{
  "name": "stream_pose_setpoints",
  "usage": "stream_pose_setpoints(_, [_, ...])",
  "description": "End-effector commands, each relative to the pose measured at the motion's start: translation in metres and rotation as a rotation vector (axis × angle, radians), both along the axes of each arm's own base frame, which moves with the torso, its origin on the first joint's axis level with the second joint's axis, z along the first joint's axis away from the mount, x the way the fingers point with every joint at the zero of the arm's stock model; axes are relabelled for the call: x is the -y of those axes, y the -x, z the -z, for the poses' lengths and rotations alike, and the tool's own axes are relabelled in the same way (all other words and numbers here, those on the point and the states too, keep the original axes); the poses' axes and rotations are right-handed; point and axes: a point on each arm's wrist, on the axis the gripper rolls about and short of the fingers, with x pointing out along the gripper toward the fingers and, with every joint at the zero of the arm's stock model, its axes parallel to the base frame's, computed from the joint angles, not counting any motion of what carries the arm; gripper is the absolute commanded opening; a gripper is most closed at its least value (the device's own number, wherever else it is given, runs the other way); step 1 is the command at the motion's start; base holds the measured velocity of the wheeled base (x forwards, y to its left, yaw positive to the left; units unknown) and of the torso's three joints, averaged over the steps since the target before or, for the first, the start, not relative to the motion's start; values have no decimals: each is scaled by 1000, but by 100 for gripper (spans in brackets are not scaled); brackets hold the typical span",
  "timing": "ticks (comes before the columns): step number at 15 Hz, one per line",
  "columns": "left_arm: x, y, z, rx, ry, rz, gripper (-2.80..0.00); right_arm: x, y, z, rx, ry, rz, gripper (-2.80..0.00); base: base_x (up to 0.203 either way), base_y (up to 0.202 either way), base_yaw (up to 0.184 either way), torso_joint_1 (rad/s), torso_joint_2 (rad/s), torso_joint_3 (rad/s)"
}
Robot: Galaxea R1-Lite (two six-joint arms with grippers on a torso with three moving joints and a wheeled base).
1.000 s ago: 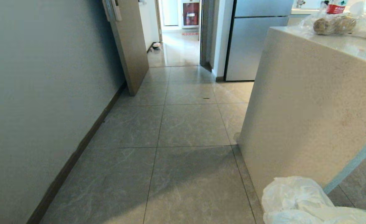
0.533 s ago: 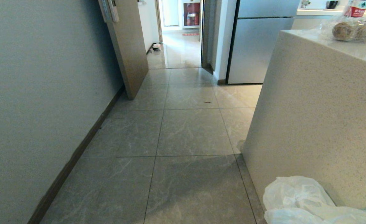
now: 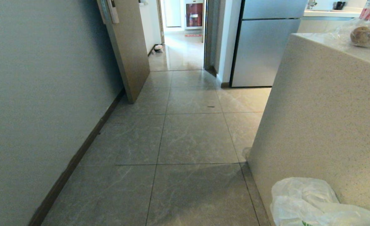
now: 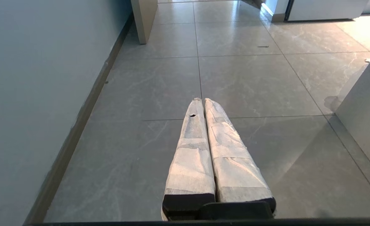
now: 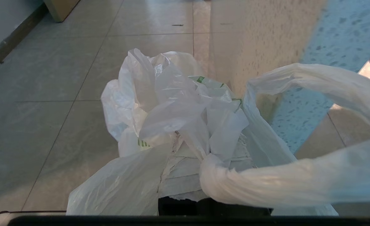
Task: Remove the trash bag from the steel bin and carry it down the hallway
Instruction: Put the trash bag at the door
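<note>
The trash bag (image 3: 304,201), thin crinkled white plastic, fills the lower right corner of the head view. In the right wrist view the trash bag (image 5: 172,103) bunches over my right gripper (image 5: 200,157), which is shut on its gathered plastic; a twisted loop of bag crosses the taped fingers (image 5: 175,175). My left gripper (image 4: 203,100) is shut on nothing and hangs over the floor tiles. The hallway (image 3: 182,53) lies beyond the doorway ahead, with a red-fronted cabinet (image 3: 193,14) at its end. The steel bin is out of view.
A speckled stone counter (image 3: 323,119) stands close on the right, beside the bag. A grey wall (image 3: 40,94) with dark skirting runs along the left. An open door (image 3: 131,53) and a steel fridge (image 3: 263,50) flank the doorway. Bagged bread (image 3: 364,36) lies on the counter.
The whole head view has shifted: the counter has slid to the right and the floor joints have dropped lower, so the camera has moved. The bag keeps its place in the lower right corner.
</note>
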Motion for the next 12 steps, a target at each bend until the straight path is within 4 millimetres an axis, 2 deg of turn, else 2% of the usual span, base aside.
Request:
stream_pose_setpoints(1, [0,0,1,0,0,0,-280,0,0,0,-2,0,0,-280,0,0,0,0,0,0])
stream_pose_setpoints(4, [0,0,1,0,1,0,-280,0,0,0,-2,0,0,-280,1,46,6,2,2,2])
stream_pose_setpoints(12, [0,0,0,1,0,0,-280,0,0,0,-2,0,-1,-280,10,0,0,1,1,0])
